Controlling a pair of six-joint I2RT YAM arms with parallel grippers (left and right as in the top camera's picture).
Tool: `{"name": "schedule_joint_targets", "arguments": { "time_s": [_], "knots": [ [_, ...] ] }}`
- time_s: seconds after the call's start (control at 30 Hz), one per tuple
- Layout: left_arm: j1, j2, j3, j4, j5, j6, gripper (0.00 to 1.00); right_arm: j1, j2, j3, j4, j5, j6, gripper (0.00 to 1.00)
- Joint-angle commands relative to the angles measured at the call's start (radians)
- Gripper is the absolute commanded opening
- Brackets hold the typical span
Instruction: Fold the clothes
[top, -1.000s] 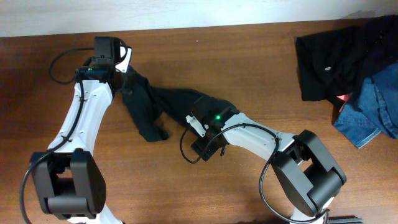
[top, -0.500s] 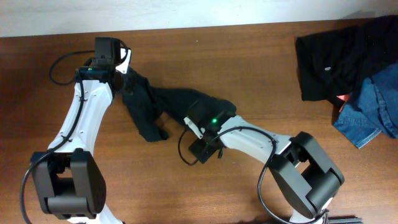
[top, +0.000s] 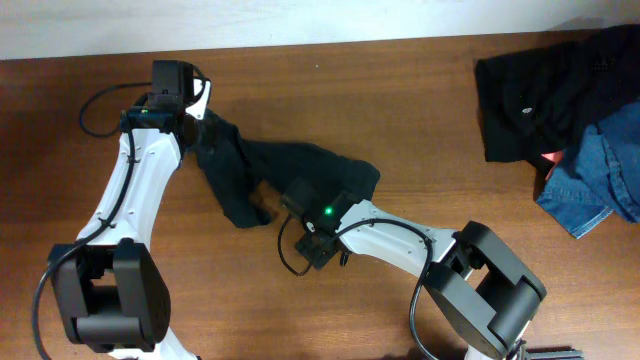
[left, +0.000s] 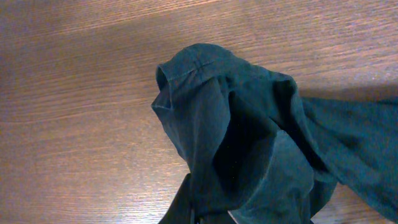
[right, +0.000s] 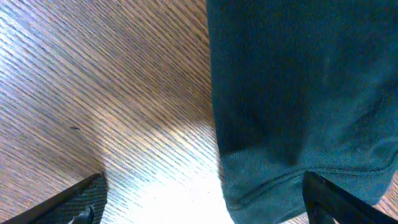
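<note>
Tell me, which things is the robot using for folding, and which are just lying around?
For the job: black T-shirt, bunched up; left gripper, shut on one end; right gripper, open above its hem.
Just lying about: dark garment and blue jeans, heaped at far right.

2 arms. Left arm (top: 140, 190): extended toward 12 o'clock; left gripper (top: 196, 108) clamped on black T-shirt (top: 235, 165). Right arm (top: 400, 232): extended toward 10 o'clock; right gripper (right: 214, 199) low, jaws spread wide.
</note>
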Motion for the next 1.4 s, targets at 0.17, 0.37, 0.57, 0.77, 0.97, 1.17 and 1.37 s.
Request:
{"name": "schedule_joint_targets", "arguments": {
  "time_s": [0.17, 0.37, 0.57, 0.77, 0.97, 1.17, 1.37],
  "knots": [
    [0.003, -0.006, 0.005, 0.0, 0.011, -0.013, 0.01, -0.02, -0.101, -0.011, -0.013, 0.028, 0.024, 0.96],
    [0.003, -0.006, 0.005, 0.003, 0.011, -0.013, 0.01, -0.133, -0.083, -0.011, -0.012, -0.074, 0.026, 0.97],
    [0.003, -0.006, 0.005, 0.005, 0.011, -0.013, 0.01, -0.198, -0.073, -0.011, -0.014, -0.18, -0.012, 0.97],
    [0.003, -0.006, 0.005, 0.01, 0.011, -0.013, 0.01, -0.167, -0.06, -0.014, -0.012, -0.18, -0.023, 0.97],
    [0.003, -0.006, 0.005, 0.01, 0.011, -0.013, 0.01, -0.166, -0.031, -0.068, 0.048, -0.178, -0.023, 0.99],
    [0.003, -0.006, 0.005, 0.011, 0.011, -0.013, 0.01, -0.166, -0.03, -0.068, 0.049, -0.178, -0.023, 0.99],
    [0.003, -0.006, 0.005, 0.011, 0.011, -0.013, 0.01, -0.166, 0.005, -0.071, 0.071, -0.183, -0.023, 0.99]
  ]
}}
